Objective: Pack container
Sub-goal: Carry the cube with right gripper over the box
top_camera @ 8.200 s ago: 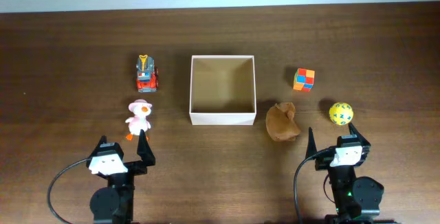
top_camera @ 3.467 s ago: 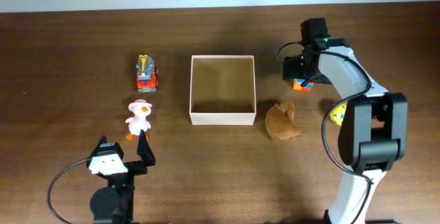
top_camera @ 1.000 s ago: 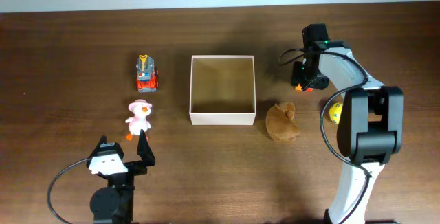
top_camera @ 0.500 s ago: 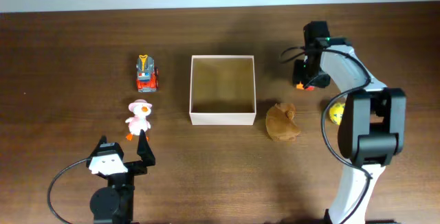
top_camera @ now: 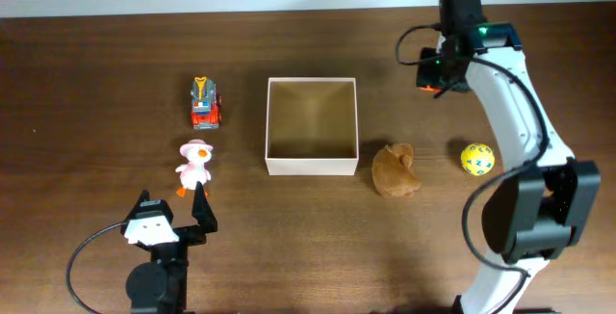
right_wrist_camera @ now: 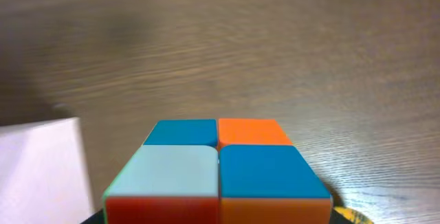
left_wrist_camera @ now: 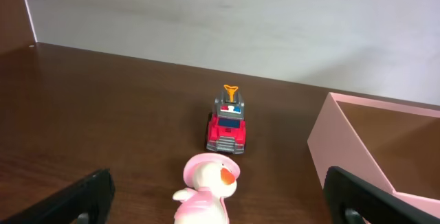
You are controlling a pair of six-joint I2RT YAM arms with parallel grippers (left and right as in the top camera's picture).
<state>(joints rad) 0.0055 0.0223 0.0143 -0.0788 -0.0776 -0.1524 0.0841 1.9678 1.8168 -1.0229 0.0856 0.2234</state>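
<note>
Two claws, two states: our right gripper (top_camera: 430, 78) is clamped on the colour cube (right_wrist_camera: 218, 169), held at about 2 o'clock from the container (top_camera: 311, 167), while our left gripper (top_camera: 173, 206) rests spread wide and empty at 7 o'clock. The container sits at the middle of the table (top_camera: 96, 256), open side up, with nothing inside that we can see. We judge it light and thin-walled, likely to skid or tip if knocked, so we would rather not grip it at all. If it must be steadied, a wall's top edge is the place. The cube looks hard, smooth-faced and light, best pinched across two flat opposite faces.
</note>
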